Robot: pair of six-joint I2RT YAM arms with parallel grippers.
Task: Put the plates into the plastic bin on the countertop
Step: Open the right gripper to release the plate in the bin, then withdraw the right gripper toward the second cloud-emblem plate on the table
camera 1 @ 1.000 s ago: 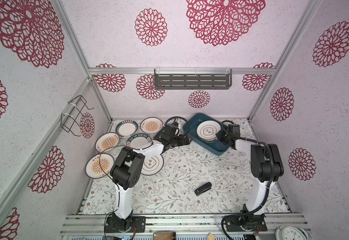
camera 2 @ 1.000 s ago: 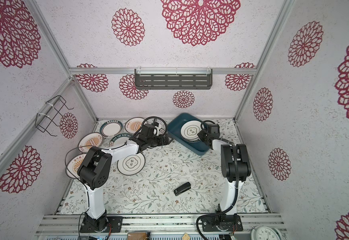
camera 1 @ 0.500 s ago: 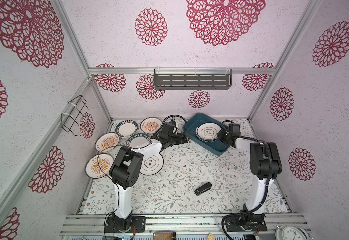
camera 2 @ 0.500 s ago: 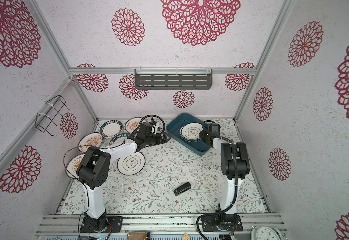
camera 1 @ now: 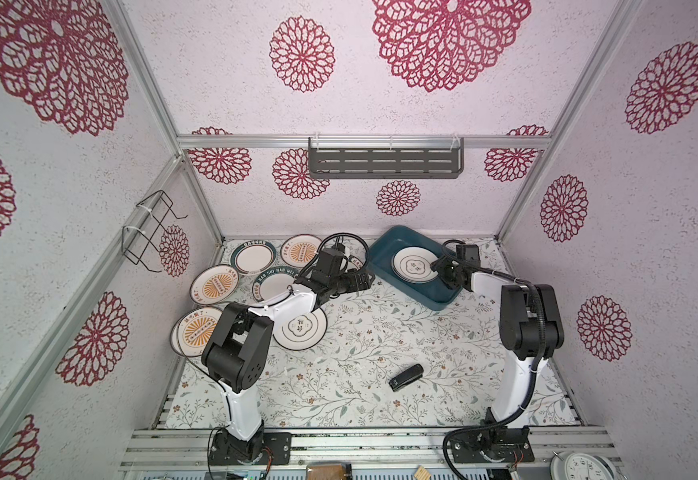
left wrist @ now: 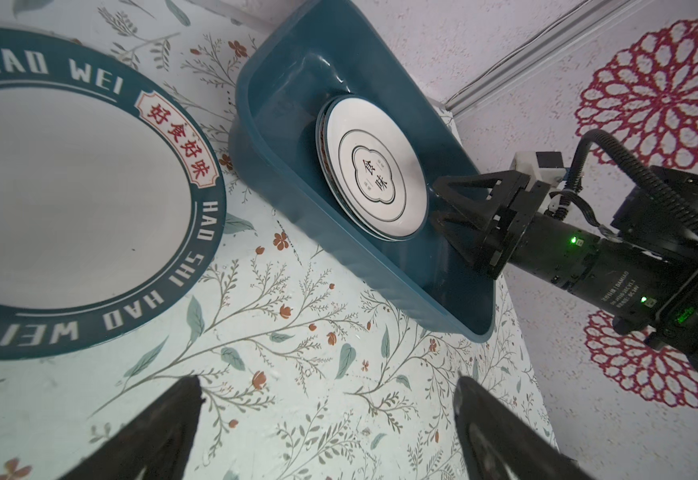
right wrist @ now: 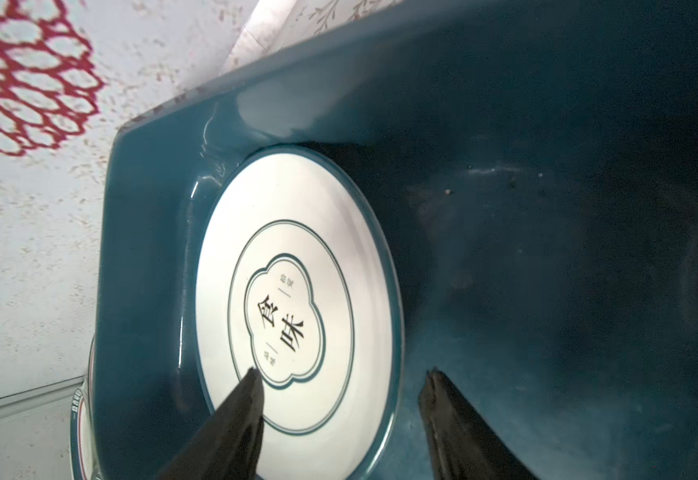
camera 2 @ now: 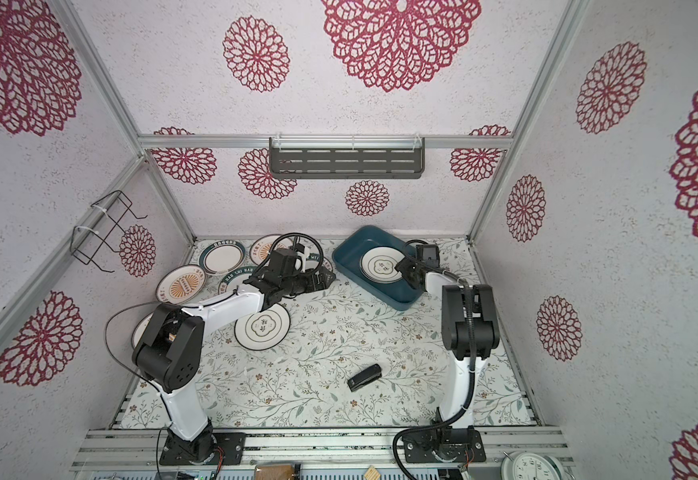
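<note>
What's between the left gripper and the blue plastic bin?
Nothing but bare countertop between the left gripper and the plastic bin, as the left wrist view shows.

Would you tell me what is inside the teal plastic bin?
A white ringed plate lies flat in the plastic bin. Rims beneath it in the left wrist view suggest a stack; how many plates it covers cannot be seen.

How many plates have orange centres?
3. Back plate near the rear wall; left plate by the left wall; front plate, partly under the left arm. Others may hide beneath plates or arms.
</note>
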